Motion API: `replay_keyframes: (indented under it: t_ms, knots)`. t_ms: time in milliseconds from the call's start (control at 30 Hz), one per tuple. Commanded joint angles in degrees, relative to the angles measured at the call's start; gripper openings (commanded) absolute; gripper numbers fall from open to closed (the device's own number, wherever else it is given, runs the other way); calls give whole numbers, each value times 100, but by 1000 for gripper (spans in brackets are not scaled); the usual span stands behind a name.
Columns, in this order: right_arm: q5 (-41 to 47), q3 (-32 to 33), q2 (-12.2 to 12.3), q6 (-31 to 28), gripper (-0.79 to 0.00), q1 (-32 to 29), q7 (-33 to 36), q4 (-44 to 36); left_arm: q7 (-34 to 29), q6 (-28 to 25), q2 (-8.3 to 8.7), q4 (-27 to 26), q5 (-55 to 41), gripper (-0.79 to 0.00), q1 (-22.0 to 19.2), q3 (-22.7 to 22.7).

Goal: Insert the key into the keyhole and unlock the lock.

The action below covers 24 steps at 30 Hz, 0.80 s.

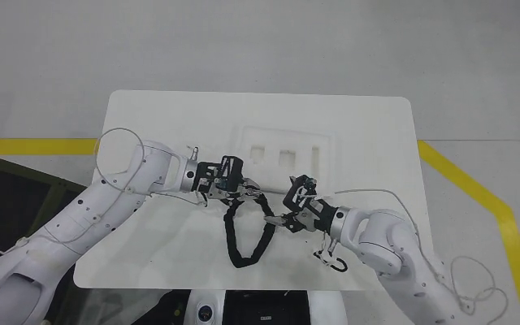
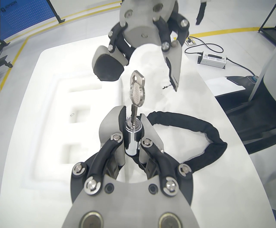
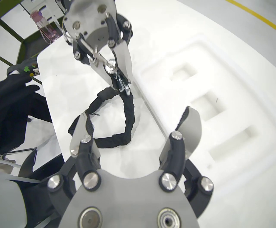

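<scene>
The left gripper [image 2: 132,123] is clamped tight around the shiny lock cylinder [image 2: 131,138], one finger on each side of the barrel. It holds the lock just off the edge of the white foam tray [image 2: 49,121] nearest the robot, close to one of that edge's corners. The key [image 2: 137,90] sits in the keyhole, its blade partly sunk in and its head, with a split ring through it, sticking out away from the cylinder. The right gripper [image 3: 139,118] faces it from a little farther off the tray. Its fingers are spread wide with nothing in them, standing on either side of the key's head, and I can't see them touching it. The black fabric-sleeved chain [image 2: 207,133] runs from the lock in a loop across the table [image 1: 162,122], away from the tray toward the robot. On the floor past the table's right end are a blue board [image 2: 23,13] with pale lettering and a power brick [image 2: 212,58] with a printed label.
</scene>
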Motion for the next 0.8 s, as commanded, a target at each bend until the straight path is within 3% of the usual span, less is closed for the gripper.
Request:
replay_keyframes:
  t_ms: [0,67,100,167,200,233,267,767]
  knots:
    - [-98,-154,-32,-26,-71,98,-172,159,13,0,36,-83,-12,-785,23,-31]
    - [-244,-317,-70,-80,-252,240,-361,306,14,0,70,-165,-22,-785,43,-50]
    - [-314,-391,-90,-80,-397,303,-450,381,11,0,87,-196,-31,-785,53,-57]
    - [-361,-542,-130,-132,-459,417,-602,517,14,0,115,-246,-43,-785,69,-65]
    - [-388,-606,-147,-161,-526,479,-630,590,26,0,127,-264,-51,-785,76,-63]
    - [-402,-663,-164,-171,-723,534,-656,645,36,0,138,-275,-54,-785,78,-63]
    - [-391,-708,-180,-173,-785,575,-688,694,46,0,148,-280,-63,-785,82,-61]
    - [-478,-763,-236,-95,-785,666,-606,882,343,0,245,-293,-109,-785,73,-57]
